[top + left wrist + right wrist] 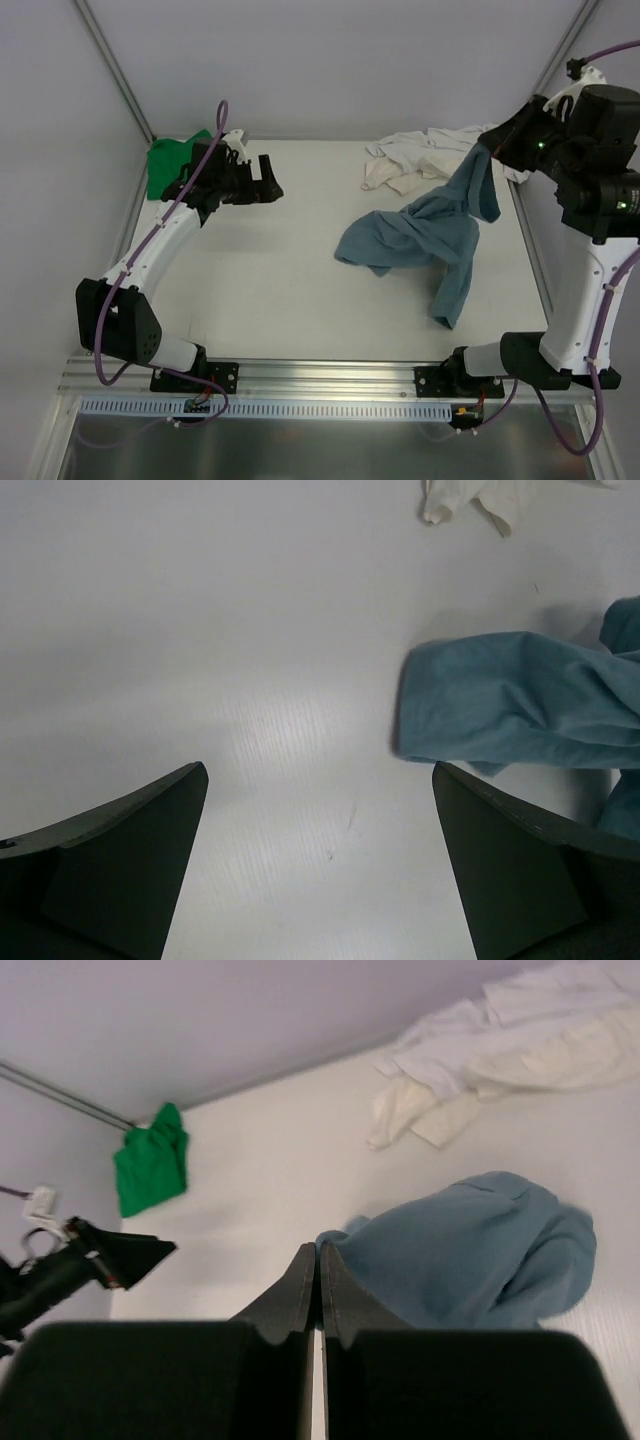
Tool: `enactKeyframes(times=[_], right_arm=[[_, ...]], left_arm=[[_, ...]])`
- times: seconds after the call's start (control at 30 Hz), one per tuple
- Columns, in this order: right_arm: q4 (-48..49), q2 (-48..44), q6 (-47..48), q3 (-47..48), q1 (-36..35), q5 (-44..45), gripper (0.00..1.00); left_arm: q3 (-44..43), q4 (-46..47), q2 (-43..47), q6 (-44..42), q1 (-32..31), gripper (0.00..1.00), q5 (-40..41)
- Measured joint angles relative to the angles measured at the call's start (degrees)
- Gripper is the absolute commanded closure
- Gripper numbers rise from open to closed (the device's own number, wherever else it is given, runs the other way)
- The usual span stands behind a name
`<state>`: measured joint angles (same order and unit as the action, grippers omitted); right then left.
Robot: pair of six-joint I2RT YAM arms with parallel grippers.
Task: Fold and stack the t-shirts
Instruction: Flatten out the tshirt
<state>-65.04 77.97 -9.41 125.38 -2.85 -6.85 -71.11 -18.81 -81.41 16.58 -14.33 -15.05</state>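
The slate-blue t-shirt [430,235] lies bunched on the right half of the white table [270,300]. One part of it is drawn up in a taut strip toward the far right corner, and another part trails down toward the near edge. The right gripper [490,148] is raised at that corner. Its fingers are pressed together with no gap between them, and the top of the blue strip meets them, so it is pinching a fold of this shirt. From the right wrist camera, the closed right gripper [319,1255] has the blue shirt [470,1250] starting right at its tips and spreading out beyond.

The cream t-shirt [420,155] sits crumpled at the far edge of the table, just behind the blue one. The two lie apart on the table.

The bright green t-shirt [170,165] is heaped in the far left corner against the wall, well apart from the other two.

The left gripper [265,185] hovers near the green shirt with its fingers spread wide and nothing between them. Its wrist camera shows bare table between the fingertips [190,780], with the blue shirt's edge [500,705] off to the right.
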Motion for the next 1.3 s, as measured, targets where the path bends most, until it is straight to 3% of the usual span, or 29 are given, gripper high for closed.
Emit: enactKeyframes(times=[0.13, 0.4, 0.57, 0.73, 0.93, 1.03, 1.2, 1.3], right_arm=[[1.86, 2.34, -0.85, 9.90, 0.09, -5.42, 1.00], [4.83, 1.20, -4.09, 10.64, 0.87, -12.57, 1.00], [5.05, -0.48, -5.03, 7.76, 1.22, -13.46, 1.00], [5.99, -4.31, -5.53, 1.16, 1.27, -13.57, 1.00], [8.07, -4.83, -5.07, -6.23, 1.88, -12.00, 1.00], [11.43, -0.13, -5.40, -6.62, 2.14, -13.33, 1.00], [18.62, 18.12, -7.61, 9.73, 2.54, -17.25, 1.00], [23.87, 21.70, -10.93, 11.23, 3.26, -19.82, 1.00]], left_arm=[[-0.85, 0.83, -2.27, 0.26, 0.00, 0.01, -1.03], [-5.29, 7.89, -6.12, 4.83, 0.00, 0.01, -9.44], [-8.48, 21.59, -13.29, 16.96, -0.09, 0.01, -19.85], [-16.55, 25.05, -27.61, 26.16, -2.36, 0.02, -33.11], [-10.88, 27.41, -30.64, 33.62, -4.74, 0.01, -40.28], [-11.21, 27.06, -30.05, 33.14, -4.70, 0.01, -41.35], [-11.91, 26.75, -28.44, 32.48, -4.37, 0.01, -41.83], [-9.79, 32.54, -27.30, 36.44, -4.33, 0.01, -42.73]])
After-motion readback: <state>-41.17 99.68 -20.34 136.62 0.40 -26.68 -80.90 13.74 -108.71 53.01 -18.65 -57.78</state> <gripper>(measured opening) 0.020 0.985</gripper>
